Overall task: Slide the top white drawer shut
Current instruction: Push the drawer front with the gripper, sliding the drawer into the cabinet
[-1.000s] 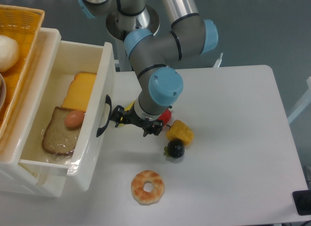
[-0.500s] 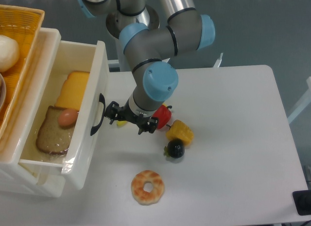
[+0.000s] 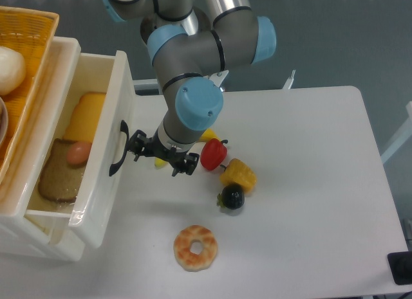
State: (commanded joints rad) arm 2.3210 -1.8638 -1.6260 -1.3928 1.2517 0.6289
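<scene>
1. White and glossy, the surface (image 3: 309, 183) carries five loose food items: one red pepper (image 3: 213, 154), one yellow corn piece (image 3: 239, 175), one dark round fruit (image 3: 232, 197), one ring-shaped pastry (image 3: 196, 247), and one small yellow item (image 3: 207, 135) half hidden behind the arm.
2. One top white drawer (image 3: 96, 177) stands partly open at the left, its single black handle (image 3: 118, 148) facing the arm.
3. Inside it lie three things: one cheese slice (image 3: 84, 116), one bread slice (image 3: 56, 178), and one brown egg (image 3: 79, 153) on the bread.
4. One yellow wicker basket (image 3: 26, 61) sits at the upper left.
5. One end effector (image 3: 136, 147) sits right at the handle; its fingers are spread open.
6. Compared with half a second ago, the drawer front has moved further left, narrowing the opening, and the end effector has followed it leftward. The pepper is now uncovered by the arm.
</scene>
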